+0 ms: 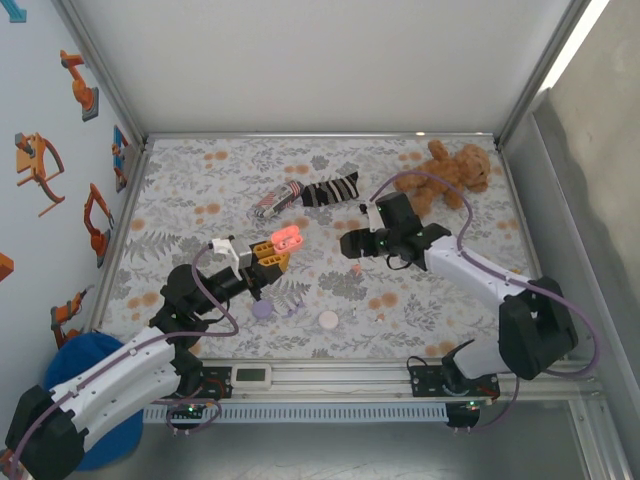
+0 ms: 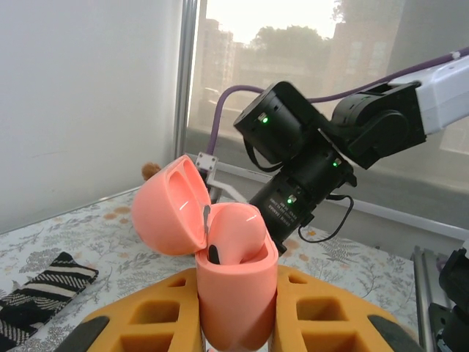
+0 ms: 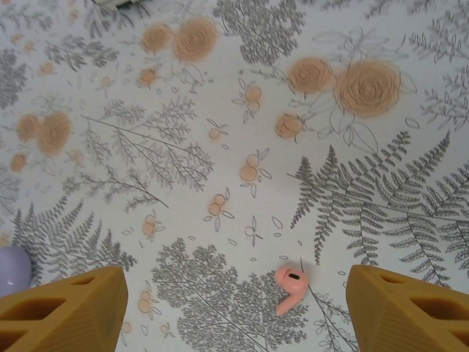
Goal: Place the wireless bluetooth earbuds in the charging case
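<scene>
Pickup of the pink earbud [image 3: 289, 287] looks like the step in hand. R tool [image 3: 234, 293] hangs over the counter [image 3: 220, 110] w/ jaws apart, one orange finger each side of the bud, neither touching it.

The bud lies on its side on the flowered cloth, nearer the finger on the right of the wrist view. I'd centre the tool first, then go straight down & close slowly. It's tiny & smooth, so it'll likely squirt out if pinched off-centre or by the stem only. Grip across the fat head if poss., low enough that the pads don't just clip the top, w/o dragging the cloth.

L tool [image 2: 236, 323] is clamped on the charging case [image 2: 234, 249], holding it upright above the counter, lid [image 2: 170, 205] flipped open to one side, mouth up. A dark slot shows inside; a pink bud sits in the case. R arm's wrist is close behind the case, so the carry is short, but watch for a tool-to-tool knock.

Counts:
- Earbuds clearly seen: 2 (pink).
- Cases: 3. The pink one is held; the purple case [image 1: 263, 310] & pale case [image 1: 327, 320] lie loose near the L arm.
- Others: 2 socks [image 1: 305, 195] by the look, and 1 teddy bear [image 1: 455, 170] in the far corner.
</scene>
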Controlling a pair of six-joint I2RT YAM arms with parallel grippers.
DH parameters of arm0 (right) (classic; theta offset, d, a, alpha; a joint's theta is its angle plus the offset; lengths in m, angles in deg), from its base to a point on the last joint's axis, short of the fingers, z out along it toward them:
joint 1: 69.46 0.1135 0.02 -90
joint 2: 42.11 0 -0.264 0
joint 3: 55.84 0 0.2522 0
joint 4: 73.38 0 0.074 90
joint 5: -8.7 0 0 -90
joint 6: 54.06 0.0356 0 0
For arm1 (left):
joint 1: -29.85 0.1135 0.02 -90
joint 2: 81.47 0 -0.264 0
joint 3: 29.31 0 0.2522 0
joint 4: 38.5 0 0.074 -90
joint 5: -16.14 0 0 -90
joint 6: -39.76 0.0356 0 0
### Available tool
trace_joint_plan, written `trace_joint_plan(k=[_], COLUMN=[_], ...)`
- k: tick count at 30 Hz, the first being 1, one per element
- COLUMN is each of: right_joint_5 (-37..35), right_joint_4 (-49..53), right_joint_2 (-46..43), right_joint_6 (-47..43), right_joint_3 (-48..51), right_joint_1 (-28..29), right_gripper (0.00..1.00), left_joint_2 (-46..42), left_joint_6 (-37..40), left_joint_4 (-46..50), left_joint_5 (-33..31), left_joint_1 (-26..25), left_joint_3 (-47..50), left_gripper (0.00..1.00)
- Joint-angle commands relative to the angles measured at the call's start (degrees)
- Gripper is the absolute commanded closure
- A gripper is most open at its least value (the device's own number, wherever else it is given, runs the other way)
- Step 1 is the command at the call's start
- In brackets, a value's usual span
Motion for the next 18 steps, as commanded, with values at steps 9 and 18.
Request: trace_joint_plan(k=[9, 18], right_joint_5=[7.01, 6.19], right_joint_4=[4.96, 3.37], right_joint_2=[10.30, 13.83], right_joint_6=[3.81, 4.05], right_joint_3=[-0.97, -1.58], right_joint_1=[-3.00, -2.93], right_gripper=[0.41, 0.46], left_joint_2=[-1.20, -1.55], left_joint_6=[1.48, 1.56], left_joint_4=[0.67, 1.43], left_joint_5=[-0.30, -0.50], left_joint_1=[-0.43, -0.38], left_joint_3=[0.31, 0.32], left_gripper=[1.00, 1.00])
